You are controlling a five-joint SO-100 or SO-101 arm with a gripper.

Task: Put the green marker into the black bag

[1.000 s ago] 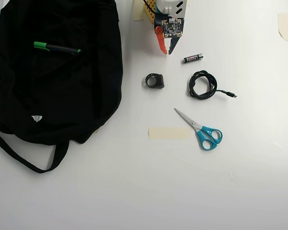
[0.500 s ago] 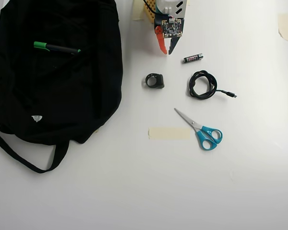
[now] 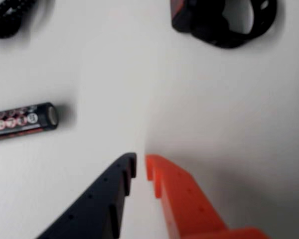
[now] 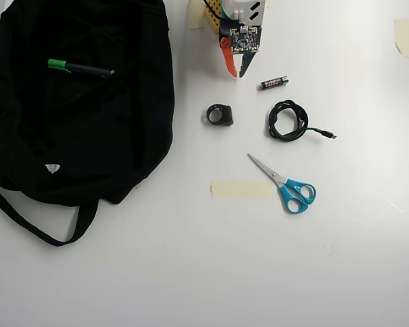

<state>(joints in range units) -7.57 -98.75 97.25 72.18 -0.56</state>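
Note:
In the overhead view the green marker (image 4: 80,68), black-barrelled with a green cap at its left end, lies on top of the large black bag (image 4: 82,136) at the left. The bag has a small white label and a long strap trailing down. My gripper (image 4: 236,73) is near the top middle, well right of the bag, pointing down at the bare table. In the wrist view its black and orange fingertips (image 3: 140,162) nearly touch and hold nothing. The marker and bag are out of the wrist view.
A black battery (image 4: 274,82) (image 3: 21,121) lies just right of the gripper. A small black ring-shaped clip (image 4: 220,114) (image 3: 224,20), a coiled black cable (image 4: 288,120), blue-handled scissors (image 4: 286,184) and a tape strip (image 4: 240,189) lie on the white table.

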